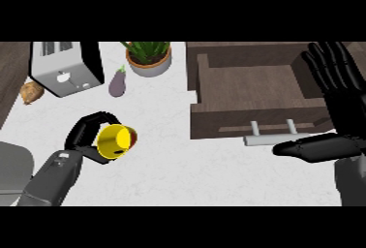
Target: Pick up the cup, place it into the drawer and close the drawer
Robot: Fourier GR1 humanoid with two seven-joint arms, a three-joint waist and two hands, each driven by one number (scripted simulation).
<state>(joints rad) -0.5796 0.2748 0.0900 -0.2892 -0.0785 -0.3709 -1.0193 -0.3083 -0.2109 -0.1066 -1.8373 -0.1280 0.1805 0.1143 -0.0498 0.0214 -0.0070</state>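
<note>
A yellow cup (116, 141) with a red patch on its side is held at the lower left, its mouth turned toward me. My left hand (87, 135) is curled round it, fingers over the top and thumb beneath. The open wooden drawer (250, 87) stands at the upper right, its inside bare, with a pale bar handle (271, 139) on its front. My right hand (332, 97) stands open along the drawer's right side, fingers straight up and thumb pointing left just right of the handle.
A silver toaster (64, 68) stands at the upper left with an onion beside it. A purple eggplant (118, 83) and a potted plant (148, 58) sit at the top middle. White counter lies between cup and drawer.
</note>
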